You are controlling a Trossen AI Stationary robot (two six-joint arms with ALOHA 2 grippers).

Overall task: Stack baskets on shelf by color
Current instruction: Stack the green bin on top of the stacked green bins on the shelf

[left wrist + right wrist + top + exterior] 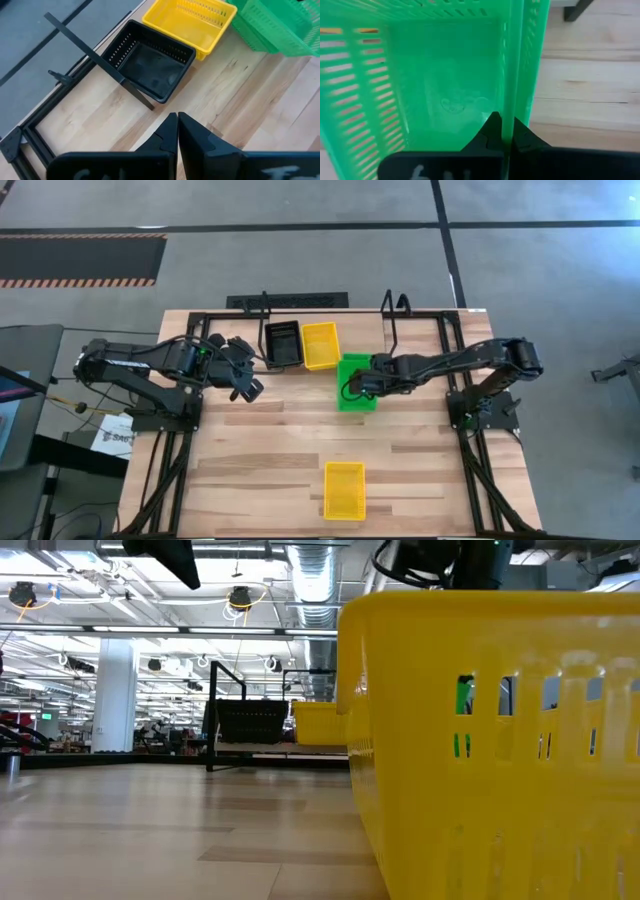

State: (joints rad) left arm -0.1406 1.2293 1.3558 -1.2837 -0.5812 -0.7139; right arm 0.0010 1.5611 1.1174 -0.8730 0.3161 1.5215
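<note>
Bare tabletop [260,450] lies open between the lone yellow basket [344,489] at the near edge and the far shelf [420,330], whose left half the black basket [282,344] and another yellow one [320,345] fill, the green basket [354,383] crowding the middle.

My fingers are closed; beyond the table I see grey concrete floor [300,260] with a hazard-striped mat [80,260] (black, orange-edged), a white pillar [113,695], silver ceiling ducts [315,580].

Black basket [283,343] and yellow basket [321,345] sit side by side on the shelf [420,330]; green basket [352,392] tilted at the shelf's front edge; another yellow one [343,489] lies near the desk's front edge.
</note>
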